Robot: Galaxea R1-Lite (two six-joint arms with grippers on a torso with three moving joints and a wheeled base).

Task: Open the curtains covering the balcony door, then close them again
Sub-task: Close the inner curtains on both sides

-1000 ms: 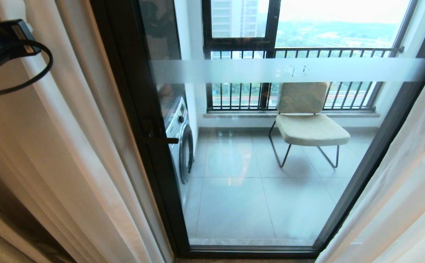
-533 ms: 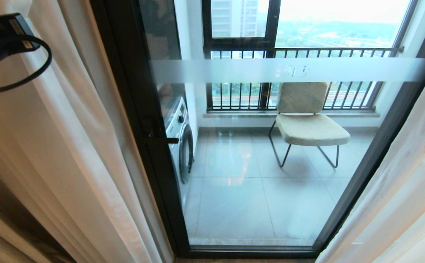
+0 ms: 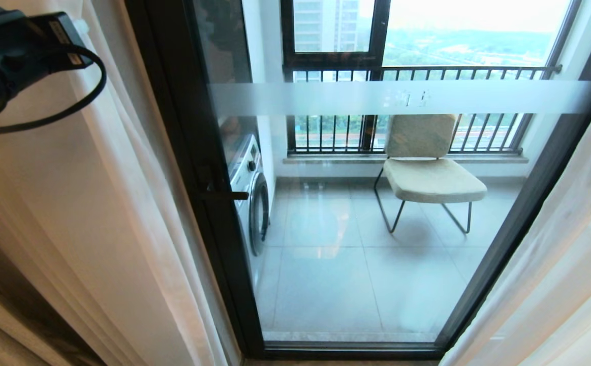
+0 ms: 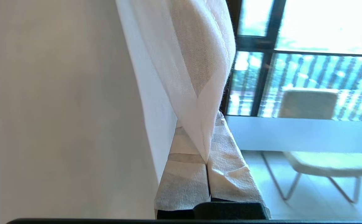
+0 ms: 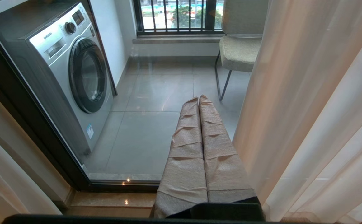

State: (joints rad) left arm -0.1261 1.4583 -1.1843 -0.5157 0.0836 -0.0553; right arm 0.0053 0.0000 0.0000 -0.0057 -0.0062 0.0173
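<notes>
A tall balcony door (image 3: 356,213) of glass in a dark frame fills the middle of the scene, with a frosted band (image 3: 402,97) running across it at upper height. The curtains hang on both sides of that door, parted so the glass is uncovered: the left curtain (image 3: 87,229) is bunched against the door's left frame, and the right curtain (image 3: 564,264) falls along its right frame.

Behind the door, on a grey tiled balcony floor, a washing machine (image 3: 252,193) stands against the left wall and a beige chair (image 3: 427,173) on thin metal legs sits near the railed window (image 3: 407,76).

The left arm's black wrist (image 3: 5,56), with a looped cable, is raised high beside the door's left frame, pressed into the left curtain. The left gripper (image 4: 206,155) has its padded fingers (image 4: 184,180) pressed together with a fold of white sheer fabric pinched between them, as far as the close view allows. The right gripper (image 5: 199,102) hangs low before the door beside the right curtain, fingers (image 5: 221,155) closed flat against each other and holding nothing.
</notes>
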